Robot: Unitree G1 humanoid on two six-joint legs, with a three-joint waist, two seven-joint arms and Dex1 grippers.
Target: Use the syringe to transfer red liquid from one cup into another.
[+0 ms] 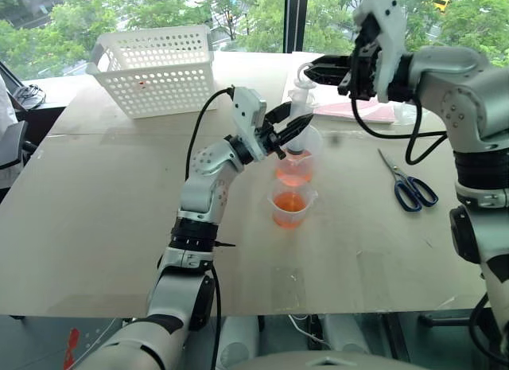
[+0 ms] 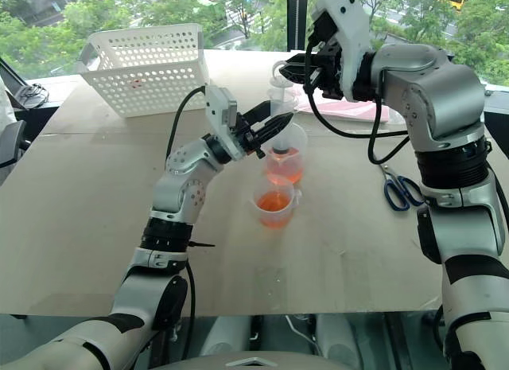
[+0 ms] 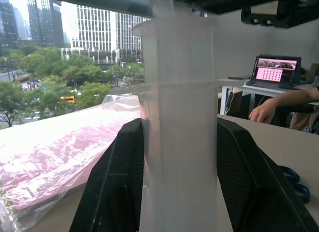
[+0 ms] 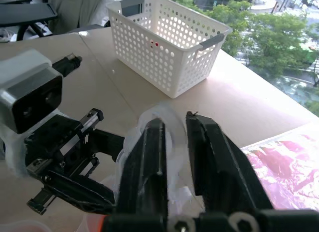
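The syringe (image 1: 301,99) stands upright with its tip down in the taller cup (image 1: 312,147), which holds red liquid (image 1: 294,175). My left gripper (image 1: 294,130) is shut on the syringe's clear barrel (image 3: 177,142), one black finger on each side. My right gripper (image 4: 175,121) reaches in from the right at the syringe's top. Its fingers stand narrowly parted, with the white plunger ring (image 4: 167,115) around their tips. The shorter cup (image 1: 292,207) stands just in front of the taller one, also with red liquid in it.
A white perforated basket (image 1: 155,72) sits at the table's back left. Blue-handled scissors (image 1: 409,187) lie to the right of the cups. A pink plastic-wrapped pack (image 1: 350,109) lies behind them. A person's hand (image 3: 269,110) rests by a laptop (image 3: 276,72) beyond the table.
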